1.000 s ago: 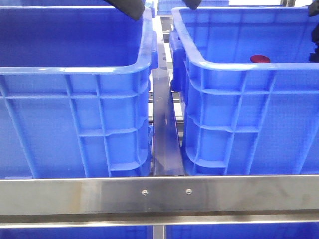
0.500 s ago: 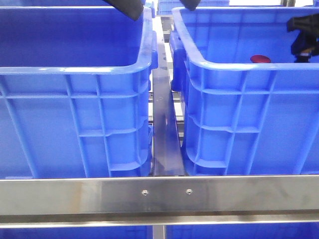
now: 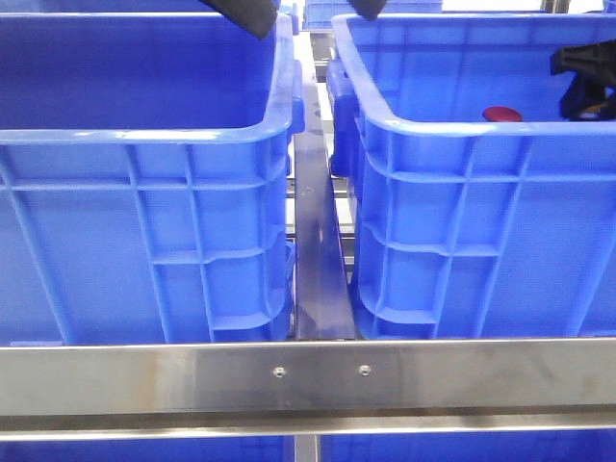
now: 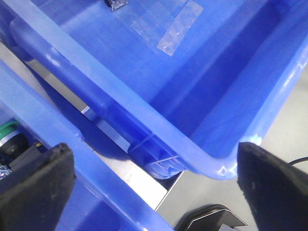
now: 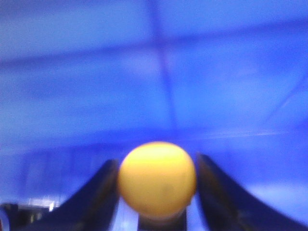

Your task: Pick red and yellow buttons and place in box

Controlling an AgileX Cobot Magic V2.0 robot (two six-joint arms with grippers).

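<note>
A round yellow button [image 5: 157, 183] sits between the dark fingers of my right gripper [image 5: 156, 161], which is shut on it. In the front view the right gripper [image 3: 584, 82] shows at the right edge, inside the right blue crate [image 3: 452, 130]. A glossy dark-red button [image 3: 501, 115] lies in that crate, just left of the gripper. An identical left crate [image 3: 144, 135] stands beside it; which one is the box I cannot tell. My left gripper [image 4: 154, 187] hangs wide open and empty above the gap between the crates.
A steel rail [image 3: 318, 241] runs between the two crates and a steel bar [image 3: 308, 375] crosses the front. Clear tape [image 4: 180, 26] is stuck on one crate's floor. Small green and black parts [image 4: 9, 137] lie in the other crate.
My right gripper has come leftward into the front view from the right edge, inside the right crate. The left gripper and the red button have not moved.
</note>
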